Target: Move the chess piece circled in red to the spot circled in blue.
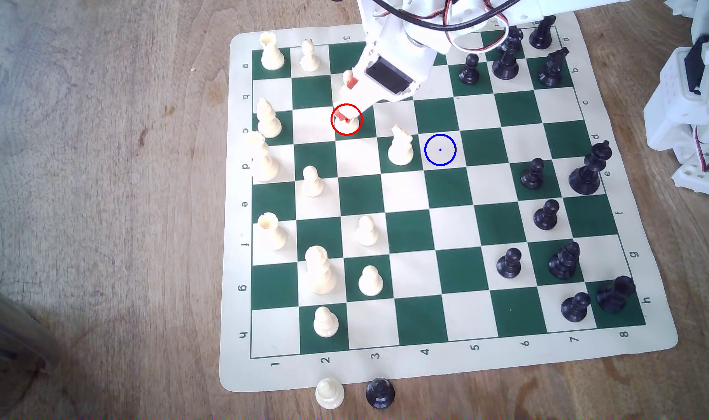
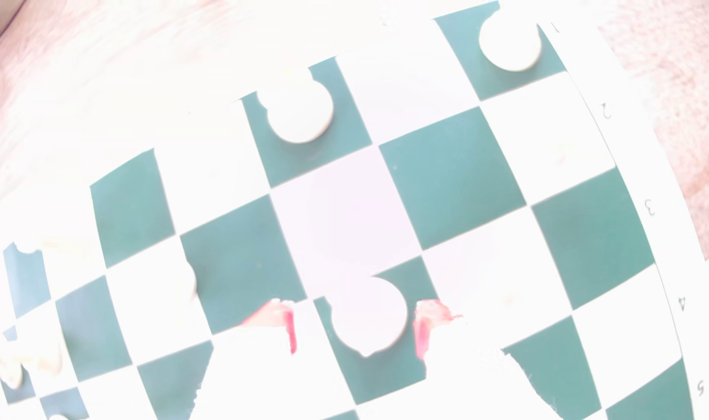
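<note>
Red-tipped fingers point(image 2: 290, 329) spread apart, one on each side of the chess piece point(image 2: 369, 313), gaps showing on both flanks in the wrist view, so no grip yet. Gripper point(image 1: 346, 117) down over the red-ringed green square, with the chess piece point(image 1: 348, 126) sitting upright on that square between the tips. Hard to judge in the washed-out wrist view how low the tips reach on the piece's body.

Probably the closing step of the pick. Best done by centring first: the gap looks a bit wider on one side, so a small sideways correction before closing should avoid nudging the round base off its square. Then close gently on the narrow body above the base, not the head, and lift straight up.

Outward from the piece: the cream knight point(image 1: 400, 147) standing one square over toward the exterior view's right and slightly nearer the camera, directly between the piece and the spot point(image 1: 440, 150). Spot itself bare, just beyond the knight. Lift high enough to clear the horse head, or arc around it, before lowering onto the blue-ringed cream square of the board point(image 1: 409, 238).
</note>
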